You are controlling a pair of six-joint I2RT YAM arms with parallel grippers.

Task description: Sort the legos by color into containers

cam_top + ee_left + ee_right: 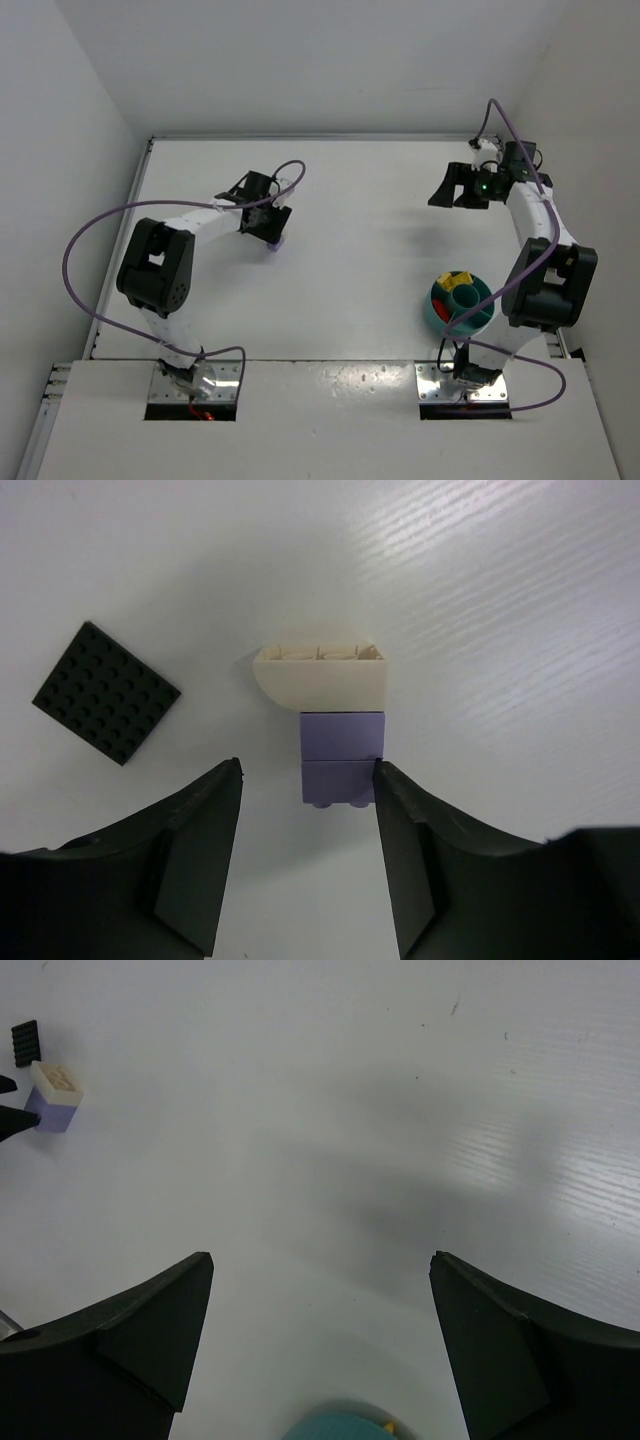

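Left wrist view: the left gripper [308,770] hangs low over the desk [350,200], jaws wide apart and holding nothing. A lavender brick [342,755] sits between the fingertips, not centred: it lies hard against the right-hand finger, touching or just short of it, with a clear gap to the other finger. A cream piece [320,675] is joined to the brick's far end. A black plate [105,692] lies flat to one side, apart from both.

Seen from above, this happens left of the middle of the desk. The bowl [460,300] stands near the right edge, toward the near side, with yellow and red bricks already in it.

The risks, as I judge them:
- Closing off-centre could shove or twist the brick instead of pinching it.
- The cream piece would ride along into the bowl, or the stack could snap apart in a lift.
- The carry to the bowl runs across a fair stretch of the desk, so a weak pinch could drop the brick.
- The right arm [545,280] stands just beside the bowl and its purple cable [470,310] crosses the rim, crowding any approach.

The right gripper [320,1260] is open and empty near the far right corner. The middle of the desk offers open room.
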